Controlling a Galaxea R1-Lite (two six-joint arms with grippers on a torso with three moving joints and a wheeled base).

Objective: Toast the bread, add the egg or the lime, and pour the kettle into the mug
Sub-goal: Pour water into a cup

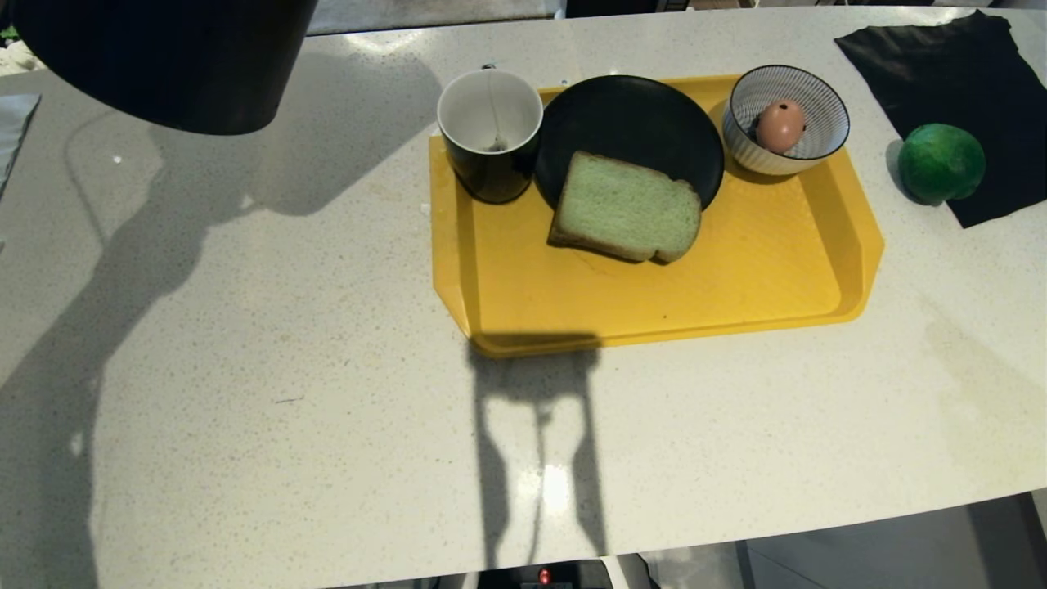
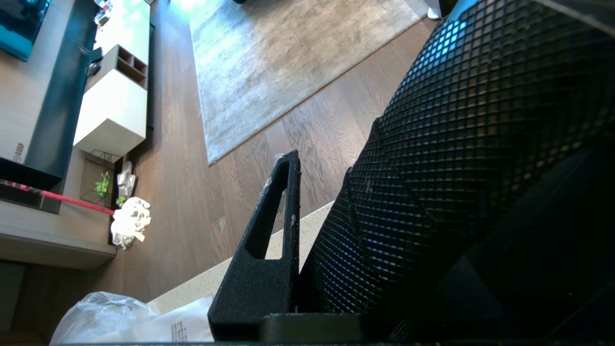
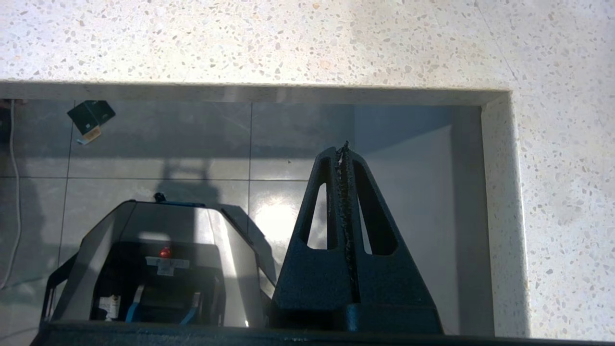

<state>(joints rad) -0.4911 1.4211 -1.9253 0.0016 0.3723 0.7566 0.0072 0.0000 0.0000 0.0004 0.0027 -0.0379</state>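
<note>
Kettle (image 1: 164, 61) lifted near the mug (image 1: 489, 131)
Our left gripper (image 2: 307, 230) fingers clamp something black beside its body; heavy, rigid, best held there. Right gripper (image 3: 343, 202) fingers closed, parked.

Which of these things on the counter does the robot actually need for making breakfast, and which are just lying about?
Needed: bread, egg, lime, mug, kettle.
Lying about: black cloth, plastic bag.

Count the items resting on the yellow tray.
3: the mug at its far left corner, the black plate carrying the bread, the striped bowl holding the egg.
</note>
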